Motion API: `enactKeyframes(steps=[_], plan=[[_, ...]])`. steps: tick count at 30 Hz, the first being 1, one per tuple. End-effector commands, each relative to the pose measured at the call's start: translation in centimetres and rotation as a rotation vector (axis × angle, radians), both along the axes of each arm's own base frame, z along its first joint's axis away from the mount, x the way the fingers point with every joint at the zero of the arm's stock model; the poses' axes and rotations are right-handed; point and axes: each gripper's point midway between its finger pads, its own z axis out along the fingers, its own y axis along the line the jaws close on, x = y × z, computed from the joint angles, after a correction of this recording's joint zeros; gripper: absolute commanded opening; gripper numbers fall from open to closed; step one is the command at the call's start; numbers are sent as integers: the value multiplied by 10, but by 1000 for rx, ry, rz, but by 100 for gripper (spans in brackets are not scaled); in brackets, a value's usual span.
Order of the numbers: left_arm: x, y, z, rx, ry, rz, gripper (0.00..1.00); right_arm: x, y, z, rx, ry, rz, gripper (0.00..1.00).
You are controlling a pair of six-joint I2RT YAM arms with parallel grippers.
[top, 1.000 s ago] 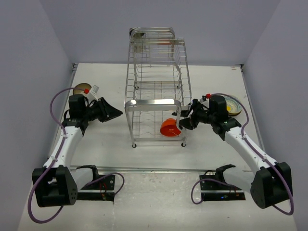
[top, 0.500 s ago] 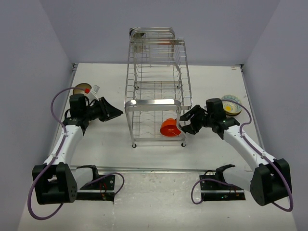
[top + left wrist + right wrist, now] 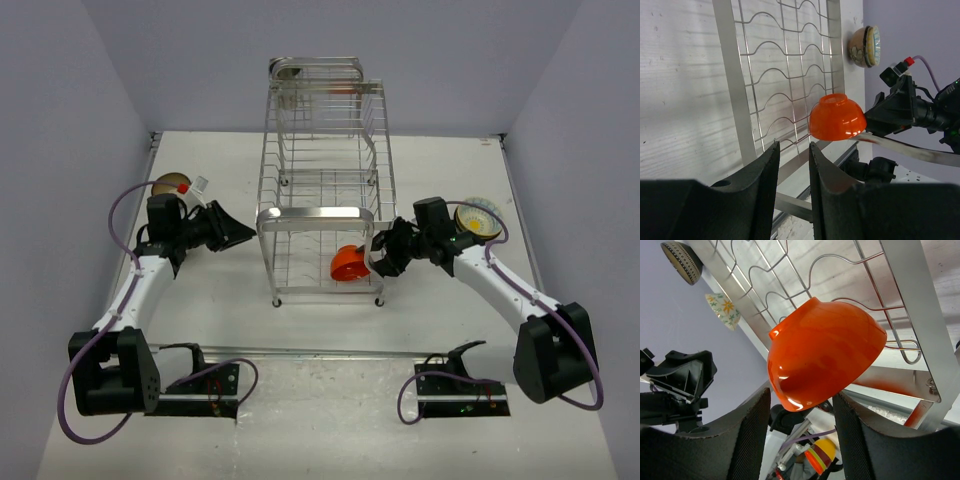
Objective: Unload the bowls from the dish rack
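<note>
The tall chrome dish rack stands mid-table. A bright orange-red bowl leans on its side in the lower tier, at the front right corner. My right gripper reaches in from the right, open, one finger on each side of that bowl's rim; I see no contact. My left gripper hovers left of the rack, open by a narrow gap with nothing in it, facing the orange bowl through the wires. Another bowl sits at the rack's top back.
A brown bowl lies on the table behind my left arm. A pale bowl with a yellow inside lies beside my right arm. The right wrist view shows a dark-rimmed bowl and a flower-patterned bowl beyond the rack wires.
My right arm has lowered and turned its gripper, bringing its fingers around the orange bowl and narrowing them slightly. The left arm has barely moved.
</note>
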Motion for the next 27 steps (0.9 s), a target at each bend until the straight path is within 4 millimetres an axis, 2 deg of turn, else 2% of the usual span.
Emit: enactKeyframes(steps=[1,7,11,16,21,27], plan=[[5,-2,2,-1,-38,-18,31,8,6,16,19,-39,1,53],[6,-3,1,-4,-37,-18,31,17,4,22,17,-82,-47,47],[5,-4,3,-8,-41,-26,31,16,1,20,10,-81,-90,46],[6,-4,6,-10,-48,-26,31,16,-1,26,7,-93,-107,49],[6,-6,1,-19,-28,-36,31,9,-2,27,16,-76,-112,54],[8,-6,5,-19,-41,-40,31,-6,-10,44,49,-80,-171,58]])
